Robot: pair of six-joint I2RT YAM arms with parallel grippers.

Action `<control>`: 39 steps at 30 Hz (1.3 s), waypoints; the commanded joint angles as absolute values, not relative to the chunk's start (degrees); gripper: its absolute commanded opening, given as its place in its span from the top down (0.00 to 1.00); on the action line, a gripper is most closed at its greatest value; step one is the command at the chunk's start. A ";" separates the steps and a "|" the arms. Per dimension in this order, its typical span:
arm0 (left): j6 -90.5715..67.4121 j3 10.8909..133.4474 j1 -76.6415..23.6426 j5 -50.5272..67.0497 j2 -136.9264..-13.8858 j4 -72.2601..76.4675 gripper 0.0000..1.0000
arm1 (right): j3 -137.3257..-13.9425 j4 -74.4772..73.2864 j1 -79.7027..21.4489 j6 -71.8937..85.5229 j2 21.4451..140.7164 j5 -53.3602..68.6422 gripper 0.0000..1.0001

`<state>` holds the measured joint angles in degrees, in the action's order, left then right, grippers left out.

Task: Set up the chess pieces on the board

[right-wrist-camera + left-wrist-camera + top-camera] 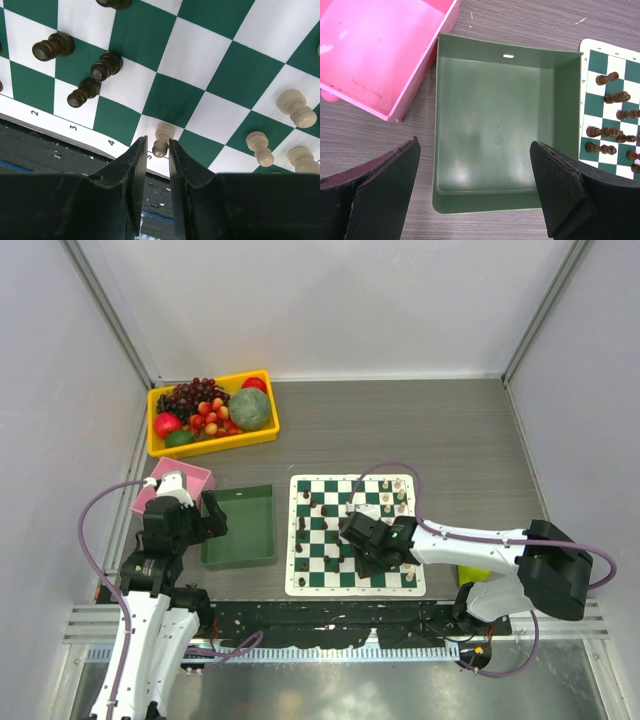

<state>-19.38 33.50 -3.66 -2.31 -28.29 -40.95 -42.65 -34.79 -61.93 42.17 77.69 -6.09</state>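
Observation:
The board [295,586] of green and white checks lies in front of my right arm. Dark chess pieces [303,530] stand along its left side and cream ones [400,490] along its right. My right gripper [158,145] hangs over the board's near edge, jaws narrow around an upright cream pawn [162,137]. The right pad touches the pawn's head, while a thin gap shows on the left. More dark pieces [106,66] and cream pieces [295,107] stand nearby. My left gripper [474,143] is open, empty, above the green tray [495,205].
The green tray [240,562] sits just left of the board, with a pink box [197,476] beyond it. A yellow bin [160,449] of fruit stands at the back left. A black rail [330,615] runs along the table's near edge.

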 commanded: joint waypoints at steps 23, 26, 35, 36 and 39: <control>-19.51 35.24 -3.52 -1.14 -29.00 -39.02 0.01 | -36.13 -43.77 -62.05 47.90 62.50 -15.03 0.83; -19.51 35.16 -3.60 -1.41 -28.92 -39.11 0.01 | -34.55 -43.95 -61.79 47.99 61.09 -15.03 0.83; -19.51 35.24 -3.52 -1.23 -29.09 -39.02 0.01 | -33.31 -44.74 -60.56 47.73 59.76 -15.29 0.82; -19.51 35.24 -3.52 -1.23 -29.18 -39.02 0.01 | -33.22 -44.56 -60.30 47.72 59.77 -15.38 0.83; -19.51 35.24 -3.52 -1.41 -29.00 -39.11 0.01 | -32.96 -43.25 -60.03 47.64 60.20 -14.42 0.83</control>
<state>-19.38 33.50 -3.66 -2.22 -28.93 -40.95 -33.41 -44.62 -60.55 46.76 60.64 -13.47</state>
